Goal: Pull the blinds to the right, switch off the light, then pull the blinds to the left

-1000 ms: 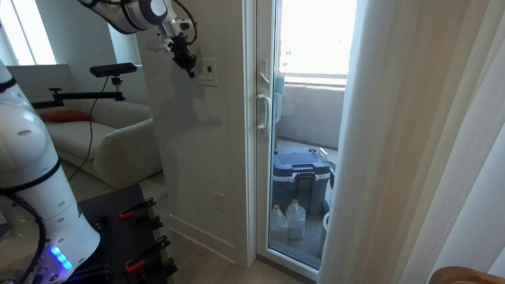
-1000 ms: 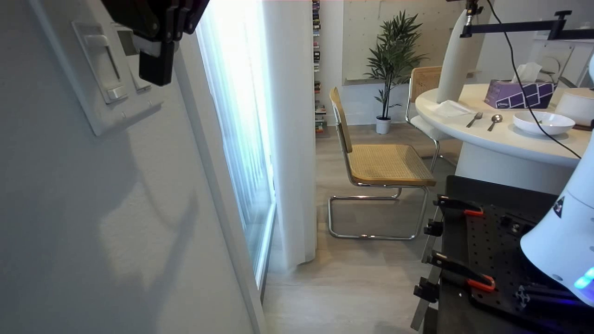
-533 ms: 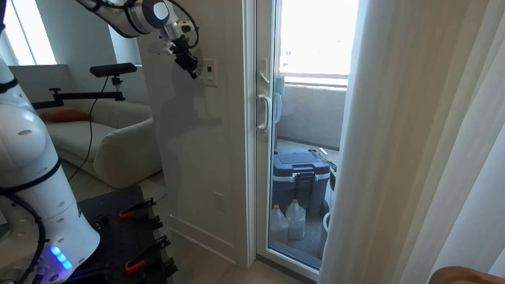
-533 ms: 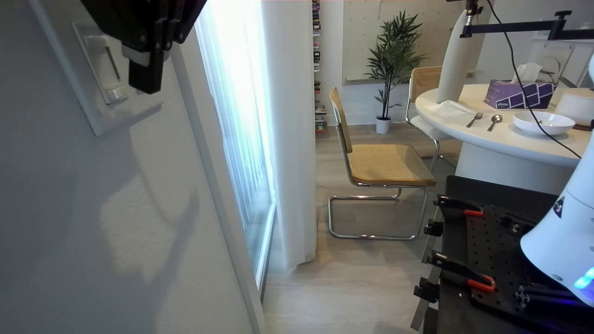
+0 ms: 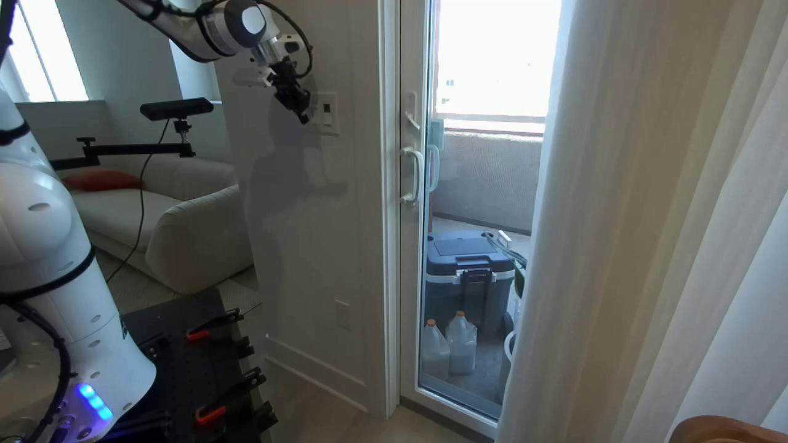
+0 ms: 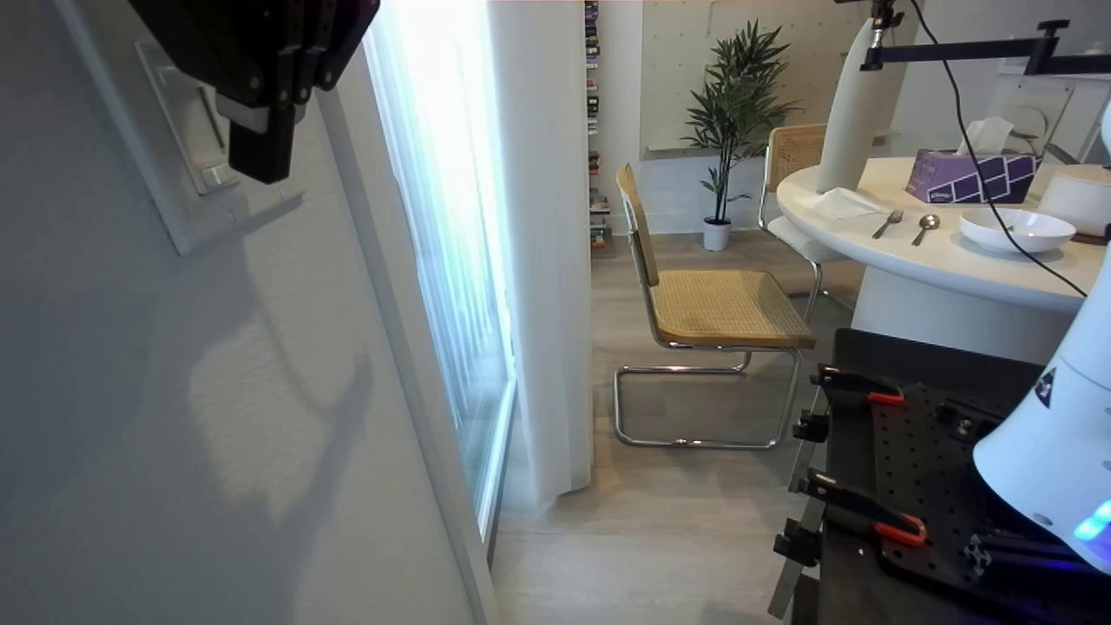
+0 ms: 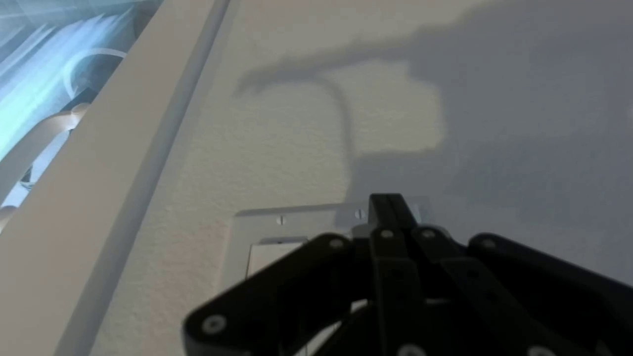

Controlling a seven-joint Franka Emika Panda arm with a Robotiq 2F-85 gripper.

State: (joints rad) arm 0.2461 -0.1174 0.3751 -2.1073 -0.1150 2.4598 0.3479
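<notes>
Hanging in front of the wall (image 5: 308,258), tilted downward, the tool (image 7: 391,203) is clenched, its two fingertips (image 7: 382,215) pressed together. The light switch (image 5: 327,109) is just beside the tool, set in a white wall plate (image 7: 316,217); in the wrist view the tool covers part of that plate, and I cannot tell whether the fingertips touch it. Past the switch from the tool come the door frame (image 5: 389,203) and then the glass door (image 5: 410,277) with its white handle (image 5: 419,175). The curtain (image 5: 615,246), with its long pleats, hangs well apart from the tool, beyond the handle, hiding part of the door in an exterior view. Lower than the tool, seen through the door, stand a blue cooler (image 5: 465,264) and two jugs (image 5: 462,344). On the opposite side of the tool from the door is a pale sofa (image 5: 197,240) with a red cushion (image 5: 101,180). In an exterior view, well apart from the tool and lower, a round worktop (image 6: 911,263) bears a tissue box (image 6: 942,178), a bowl (image 6: 994,241), a fork (image 6: 888,223) and a spoon (image 6: 929,222).
</notes>
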